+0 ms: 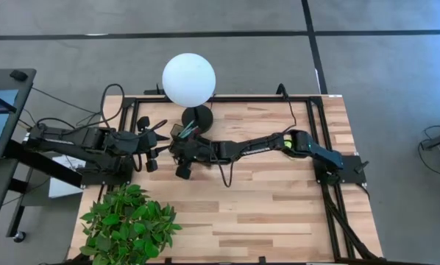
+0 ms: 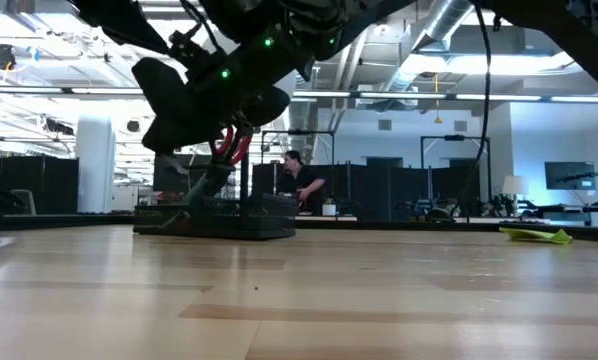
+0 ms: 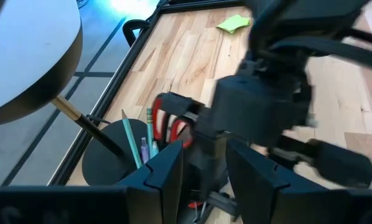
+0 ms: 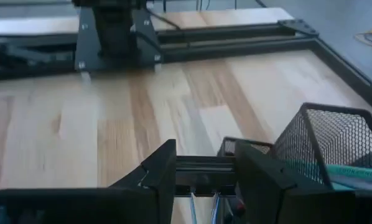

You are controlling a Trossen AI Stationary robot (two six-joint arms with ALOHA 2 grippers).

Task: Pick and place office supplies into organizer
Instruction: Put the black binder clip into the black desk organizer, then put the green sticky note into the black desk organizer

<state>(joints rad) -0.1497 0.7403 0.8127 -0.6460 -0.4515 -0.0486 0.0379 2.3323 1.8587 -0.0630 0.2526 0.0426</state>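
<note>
With the right gripper (image 4: 201,180) over the organizer (image 2: 219,218) near the lamp base (image 1: 197,116), jaws part open and empty, keep it clear of the red-handled scissors (image 3: 173,121) already inside.

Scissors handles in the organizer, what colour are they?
Red; the scissors handles show best in the left wrist view.
</note>
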